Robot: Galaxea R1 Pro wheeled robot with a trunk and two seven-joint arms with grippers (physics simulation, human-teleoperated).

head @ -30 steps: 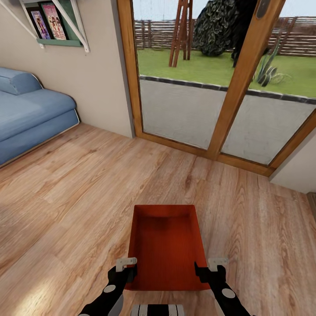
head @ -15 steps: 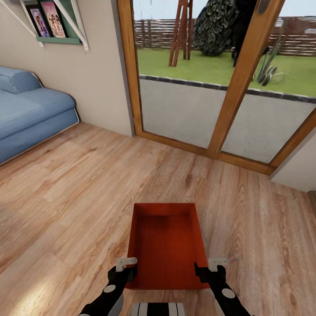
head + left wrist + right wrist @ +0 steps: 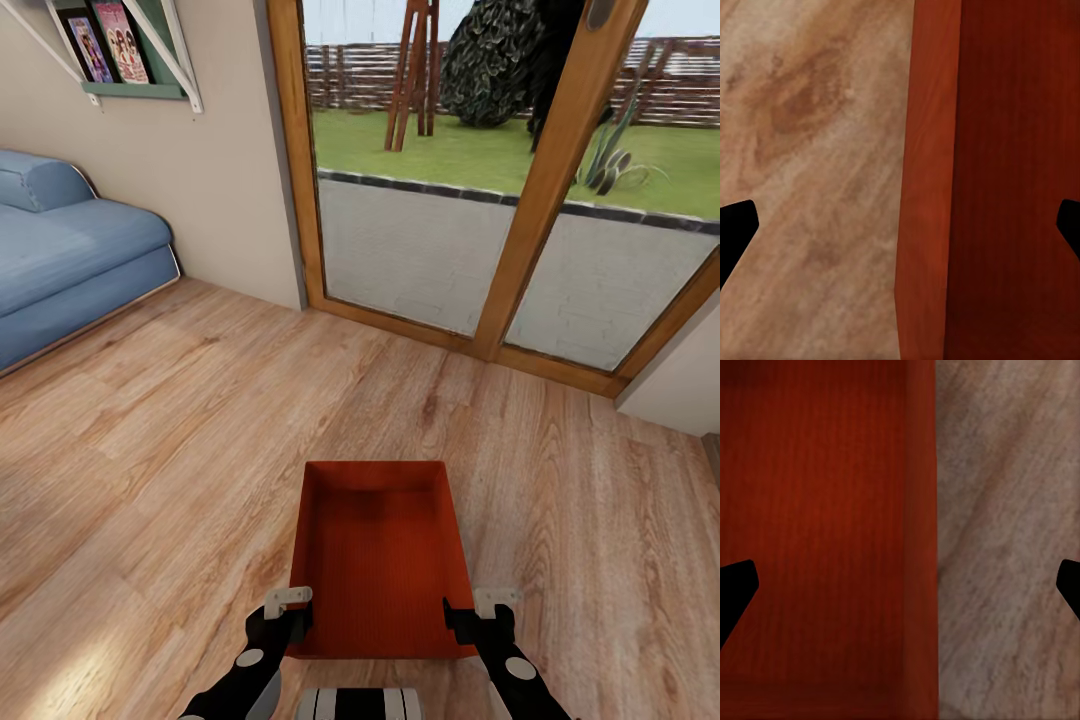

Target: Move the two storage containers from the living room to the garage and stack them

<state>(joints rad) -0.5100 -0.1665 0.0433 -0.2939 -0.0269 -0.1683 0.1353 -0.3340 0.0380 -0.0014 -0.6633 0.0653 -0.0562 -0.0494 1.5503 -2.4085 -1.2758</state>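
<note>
Head view: an orange-red storage container (image 3: 380, 560) lies on the light wood plank floor (image 3: 150, 480) before the glass doors (image 3: 480, 180), blue sofa (image 3: 60, 260) far left. The left gripper (image 3: 290, 612) and right gripper (image 3: 482, 615) straddle its near corners. Wrist views: both sets of fingers spread wide across a side wall, released.

light plank floor (image 3: 150, 450), blue sofa (image 3: 60, 260), wood-framed glass doors (image 3: 520, 200).

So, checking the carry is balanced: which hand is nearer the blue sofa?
Left. The left hand straddles the orange container's wall on the sofa's side; the right hand straddles the opposite wall.
</note>
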